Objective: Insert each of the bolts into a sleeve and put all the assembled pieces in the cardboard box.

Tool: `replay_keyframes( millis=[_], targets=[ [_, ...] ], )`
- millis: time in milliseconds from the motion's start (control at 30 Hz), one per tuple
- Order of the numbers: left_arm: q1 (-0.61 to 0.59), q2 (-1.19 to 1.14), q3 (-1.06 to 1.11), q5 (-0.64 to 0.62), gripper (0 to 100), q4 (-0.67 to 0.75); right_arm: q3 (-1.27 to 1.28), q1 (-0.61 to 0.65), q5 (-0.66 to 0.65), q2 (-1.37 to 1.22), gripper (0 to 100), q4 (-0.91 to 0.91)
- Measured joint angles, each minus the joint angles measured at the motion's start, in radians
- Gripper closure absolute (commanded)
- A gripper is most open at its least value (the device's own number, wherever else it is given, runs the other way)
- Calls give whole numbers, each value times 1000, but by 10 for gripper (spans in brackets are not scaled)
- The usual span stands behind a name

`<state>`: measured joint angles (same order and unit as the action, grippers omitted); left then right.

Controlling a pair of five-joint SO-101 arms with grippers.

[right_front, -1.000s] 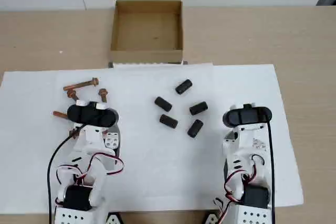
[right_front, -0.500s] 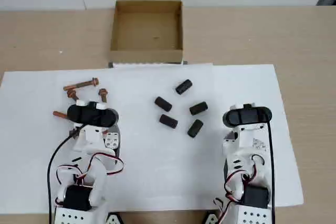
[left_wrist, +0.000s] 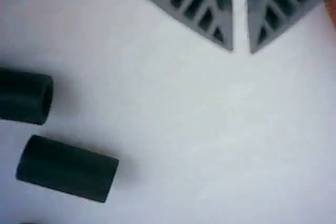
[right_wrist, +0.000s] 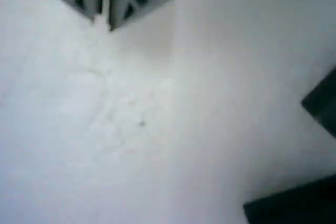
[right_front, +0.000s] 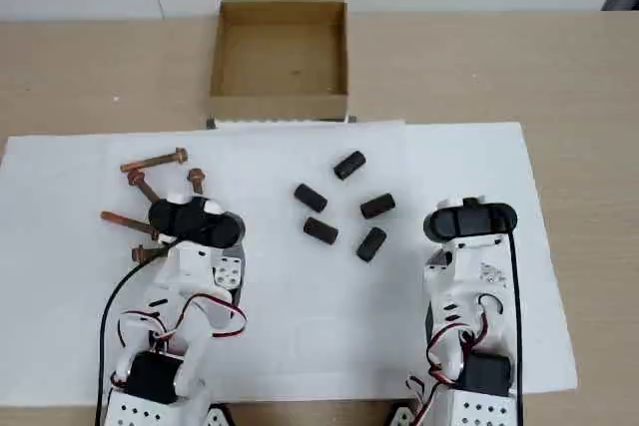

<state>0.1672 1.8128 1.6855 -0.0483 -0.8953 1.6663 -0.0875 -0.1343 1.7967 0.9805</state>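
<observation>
Spreading over the near half of the wooden surface (right_front: 579,67), a white sheet (right_front: 300,346) carries the loose parts. The cardboard box (right_front: 280,105) sits at the sheet's far edge, a little left of centre, with no assembled piece inside. The left arm (right_front: 185,276) and right arm (right_front: 467,286) rise from the near edge, well apart. The left tool (left_wrist: 240,50) is narrow, a slim gap between its tips, holding nothing above bare sheet, with two sleeves near it. The right tool (right_wrist: 105,23) is almost closed to a slit, also holding nothing. Five black sleeves (right_front: 319,231) lie scattered mid-sheet between the arms, none touching another. The copper bolts (right_front: 155,160) lie toward the left edge, just beside the left arm's wrist.
</observation>
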Motion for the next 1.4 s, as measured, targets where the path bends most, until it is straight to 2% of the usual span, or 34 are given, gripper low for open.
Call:
replay_keyframes(
  millis=[200,400,533,1067,1267,1400],
  targets=[
    [0,0,-35,0,993,-32,0,0,0,0,995,0],
    [0,-29,-178,0,993,-152,0,0,0,0,995,0],
    [-12,-83,-313,0,993,-169,0,0,0,0,995,0],
    [-18,-634,-919,0,994,-411,0,0,0,0,995,0],
    [-18,-793,-1117,2,994,-428,0,0,0,0,995,0],
    [-18,-884,-1169,2,994,-428,0,0,0,0,995,0]
  ],
)
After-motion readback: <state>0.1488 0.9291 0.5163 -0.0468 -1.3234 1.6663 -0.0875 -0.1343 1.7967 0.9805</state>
